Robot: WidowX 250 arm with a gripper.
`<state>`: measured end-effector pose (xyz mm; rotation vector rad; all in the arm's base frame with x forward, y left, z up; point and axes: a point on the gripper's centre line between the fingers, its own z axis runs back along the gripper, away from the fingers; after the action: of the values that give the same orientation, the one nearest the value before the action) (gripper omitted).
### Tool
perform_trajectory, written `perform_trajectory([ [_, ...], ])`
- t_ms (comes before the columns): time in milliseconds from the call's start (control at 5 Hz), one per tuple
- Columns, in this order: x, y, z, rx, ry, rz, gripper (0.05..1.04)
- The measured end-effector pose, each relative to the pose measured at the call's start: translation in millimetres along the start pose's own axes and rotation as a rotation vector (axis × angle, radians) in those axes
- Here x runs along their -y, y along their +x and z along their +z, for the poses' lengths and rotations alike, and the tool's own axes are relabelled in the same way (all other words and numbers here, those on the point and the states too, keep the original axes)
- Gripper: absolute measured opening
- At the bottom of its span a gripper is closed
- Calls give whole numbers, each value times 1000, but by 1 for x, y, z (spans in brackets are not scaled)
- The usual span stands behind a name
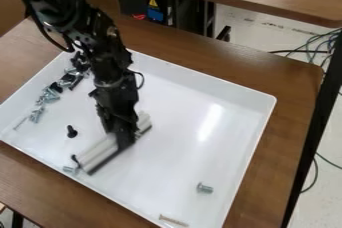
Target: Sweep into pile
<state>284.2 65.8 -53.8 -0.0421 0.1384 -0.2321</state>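
"Where is my hand (123,139)?"

"Over the middle of a white sweeping bar (99,151), left of centre in a white tray (175,149) on the tabletop (287,137). Spread or pinching, I can't tell."

"And the hardware?"

"Screws and bolts (51,95) line the far left; a black bolt (71,132) lies left of my bar, a silver bolt (204,188) near right."
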Motion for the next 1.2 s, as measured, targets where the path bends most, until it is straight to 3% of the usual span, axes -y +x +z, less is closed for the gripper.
perform_trajectory([
  [200,-35,-9,3,-16,44,16,355],
  [600,-108,-54,7,-56,64,127,355],
  [1000,-122,-52,8,-98,33,127,355],
  [1200,-106,-32,12,-100,52,49,355],
])
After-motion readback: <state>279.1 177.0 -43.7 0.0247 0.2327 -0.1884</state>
